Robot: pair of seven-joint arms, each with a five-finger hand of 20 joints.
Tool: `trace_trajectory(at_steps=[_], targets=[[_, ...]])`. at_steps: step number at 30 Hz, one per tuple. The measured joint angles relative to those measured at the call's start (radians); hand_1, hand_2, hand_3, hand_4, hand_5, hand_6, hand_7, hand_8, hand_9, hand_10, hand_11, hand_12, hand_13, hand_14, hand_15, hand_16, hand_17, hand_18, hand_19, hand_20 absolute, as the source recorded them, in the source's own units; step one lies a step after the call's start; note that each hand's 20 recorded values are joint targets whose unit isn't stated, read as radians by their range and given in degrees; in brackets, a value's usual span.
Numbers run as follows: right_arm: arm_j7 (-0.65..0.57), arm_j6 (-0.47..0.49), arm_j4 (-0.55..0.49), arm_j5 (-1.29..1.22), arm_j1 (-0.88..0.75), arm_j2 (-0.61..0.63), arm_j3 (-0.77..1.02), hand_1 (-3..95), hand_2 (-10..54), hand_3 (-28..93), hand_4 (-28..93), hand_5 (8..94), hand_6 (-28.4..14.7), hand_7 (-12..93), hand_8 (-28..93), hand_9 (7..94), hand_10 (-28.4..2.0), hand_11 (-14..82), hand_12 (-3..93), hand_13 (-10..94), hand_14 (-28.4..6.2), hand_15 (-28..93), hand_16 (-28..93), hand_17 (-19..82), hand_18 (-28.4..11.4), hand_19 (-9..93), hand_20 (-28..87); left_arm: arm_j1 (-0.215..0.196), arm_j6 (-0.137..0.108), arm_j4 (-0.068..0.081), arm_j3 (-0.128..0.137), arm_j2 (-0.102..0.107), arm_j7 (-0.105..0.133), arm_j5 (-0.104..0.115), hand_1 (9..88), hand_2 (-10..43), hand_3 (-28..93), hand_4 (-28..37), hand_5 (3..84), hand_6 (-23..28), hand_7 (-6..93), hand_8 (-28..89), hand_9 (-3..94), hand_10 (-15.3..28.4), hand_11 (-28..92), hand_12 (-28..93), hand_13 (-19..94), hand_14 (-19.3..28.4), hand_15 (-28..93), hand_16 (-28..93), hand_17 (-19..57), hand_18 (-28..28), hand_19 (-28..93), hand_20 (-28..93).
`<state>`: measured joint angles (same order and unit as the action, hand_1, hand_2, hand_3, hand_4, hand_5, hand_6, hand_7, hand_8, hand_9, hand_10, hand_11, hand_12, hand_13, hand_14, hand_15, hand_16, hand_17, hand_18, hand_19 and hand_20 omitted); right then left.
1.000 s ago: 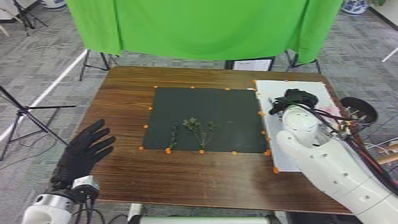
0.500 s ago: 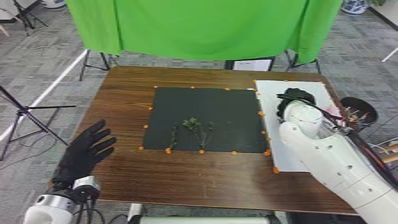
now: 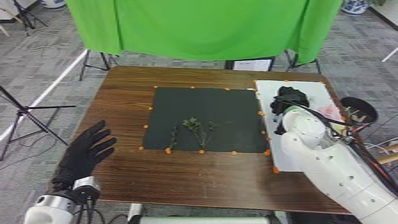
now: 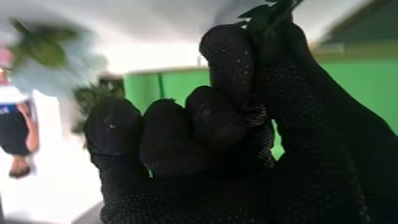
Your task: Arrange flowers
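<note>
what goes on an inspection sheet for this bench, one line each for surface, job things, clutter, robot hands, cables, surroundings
surface: brown wooden table, with a dark mat in the middle and a white sheet to its right
job's things: green sprigs lying on the dark mat; green leaves at the right robot hand's fingertips
clutter: dark round container at the table's right edge
grippers: left robot hand open at the table's left side; right robot hand pinching the leaves, over the white sheet
cables: black cables along the right arm
surroundings: green drape beyond the table, tripod on the left
</note>
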<state>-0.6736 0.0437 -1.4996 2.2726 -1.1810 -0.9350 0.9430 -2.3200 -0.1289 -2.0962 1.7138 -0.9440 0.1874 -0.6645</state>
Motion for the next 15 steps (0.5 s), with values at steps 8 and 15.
trace_trajectory(at_steps=[8,15], targets=[[0.006,-0.100,-0.119,0.002,-0.037,0.039,0.014,38.1,-9.5,90,-12,70.6,-2.3,56,25,76.1,-8.1,71.6,63.4,72,-9.7,91,44,38,-22.7,93,69,-0.003,0.000,-0.001,0.001,-0.001,0.002,0.000,26.1,-2.8,70,-25.9,26.4,3.2,21.3,-11,23.3,11.7,21,18,19,16.1,32,0,-9.2,22.8,41,9],[-0.017,-0.131,-0.306,-0.220,-0.094,0.031,0.112,38.3,-9.5,90,-12,70.9,-2.3,55,25,76.9,-8.0,71.3,63.1,72,-9.4,92,43,39,-22.8,93,70,-0.003,0.000,0.000,0.002,-0.003,0.001,0.000,26.0,-2.8,70,-25.8,26.4,3.2,21.2,-11,23.3,11.7,21,18,19,16.1,32,0,-9.2,22.8,41,9]])
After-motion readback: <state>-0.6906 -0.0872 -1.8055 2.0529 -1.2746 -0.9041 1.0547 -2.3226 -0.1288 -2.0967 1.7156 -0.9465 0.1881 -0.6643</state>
